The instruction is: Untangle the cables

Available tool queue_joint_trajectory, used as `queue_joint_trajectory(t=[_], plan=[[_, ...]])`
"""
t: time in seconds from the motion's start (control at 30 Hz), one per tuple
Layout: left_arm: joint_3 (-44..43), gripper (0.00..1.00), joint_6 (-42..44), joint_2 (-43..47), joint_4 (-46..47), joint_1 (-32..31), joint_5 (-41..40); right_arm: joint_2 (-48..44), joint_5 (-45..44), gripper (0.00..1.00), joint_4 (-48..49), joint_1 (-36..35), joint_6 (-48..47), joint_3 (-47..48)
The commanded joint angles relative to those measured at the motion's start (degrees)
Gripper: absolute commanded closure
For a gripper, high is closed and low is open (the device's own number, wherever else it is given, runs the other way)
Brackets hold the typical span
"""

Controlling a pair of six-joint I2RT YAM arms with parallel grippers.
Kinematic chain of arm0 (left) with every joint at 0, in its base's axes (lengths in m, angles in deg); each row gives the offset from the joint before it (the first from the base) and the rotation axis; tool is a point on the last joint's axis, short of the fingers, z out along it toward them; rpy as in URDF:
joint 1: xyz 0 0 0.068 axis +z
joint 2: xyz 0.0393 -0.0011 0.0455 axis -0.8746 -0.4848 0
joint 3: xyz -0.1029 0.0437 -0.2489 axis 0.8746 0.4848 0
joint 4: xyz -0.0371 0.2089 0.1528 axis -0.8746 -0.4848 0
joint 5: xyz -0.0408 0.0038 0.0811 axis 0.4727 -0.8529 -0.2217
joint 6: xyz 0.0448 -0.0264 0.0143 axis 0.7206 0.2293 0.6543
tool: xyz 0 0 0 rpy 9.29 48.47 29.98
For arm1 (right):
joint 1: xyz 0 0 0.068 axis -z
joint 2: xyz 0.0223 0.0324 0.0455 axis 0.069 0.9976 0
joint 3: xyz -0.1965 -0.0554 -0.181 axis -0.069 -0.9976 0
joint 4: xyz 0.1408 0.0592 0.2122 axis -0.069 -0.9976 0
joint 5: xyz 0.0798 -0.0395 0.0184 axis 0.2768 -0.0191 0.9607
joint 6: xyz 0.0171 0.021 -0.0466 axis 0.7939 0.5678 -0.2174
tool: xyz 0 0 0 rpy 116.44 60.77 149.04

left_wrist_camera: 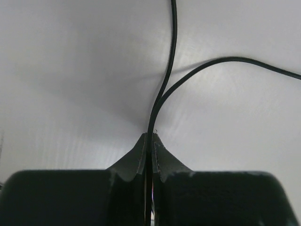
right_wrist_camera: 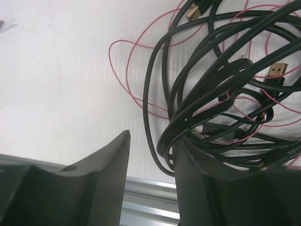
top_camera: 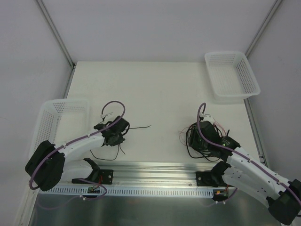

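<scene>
Left claw (left_wrist_camera: 149, 137): pressed together, pinching a black cable (left_wrist_camera: 165, 80) at its tips.
Left wrist view: two strands rise from the pinch, one going straight up and one curving off to the right over the bench (left_wrist_camera: 70, 94).
Top view: that cable trails right of the left claw, well apart from the other cables (top_camera: 190, 140) heaped by the right arm.
Right claw (right_wrist_camera: 150, 155): spread, with one black loop lying loose in the gap.
Right wrist view: only here do the red wire (right_wrist_camera: 123, 75) and gold plug ends (right_wrist_camera: 277, 70) show plainly, looped among black strands that rest against one finger (right_wrist_camera: 202, 179).
Seen from above only: a white basket (top_camera: 233, 75) at the far right corner and a second basket (top_camera: 59, 113) at the left edge.
</scene>
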Motion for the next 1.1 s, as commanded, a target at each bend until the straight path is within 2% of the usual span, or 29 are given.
queue_joint_trajectory(t=[0.0, 0.27, 0.43, 0.63, 0.83, 1.07], plan=[[-5.7, 1.0, 4.3, 0.4, -0.3, -2.0, 7.5, -1.2, 2.5, 0.55, 1.0, -0.8, -1.8, 2.6], [-16.7, 1.0, 12.0, -0.1, -0.4, -6.9, 12.4, -2.9, 4.0, 0.4, -3.3, -3.0, -4.8, 11.7], [-23.3, 1.0, 17.8, 2.2, -2.7, -7.0, 12.5, -4.2, 4.1, 0.39, -4.6, -3.6, -5.7, 14.0], [-37.9, 1.0, 25.3, 4.0, -8.3, -4.9, 8.7, -5.7, 3.9, 0.38, -5.8, -4.0, -5.8, 13.9], [-48.9, 1.0, 31.4, 5.4, -14.7, 4.0, 2.3, -7.2, 3.1, 0.38, -7.1, -4.1, -5.7, 13.3], [-51.6, 1.0, 36.4, 10.4, -18.0, 18.6, -3.3, -7.4, 3.5, 0.38, -8.4, -4.0, -5.7, 13.7]])
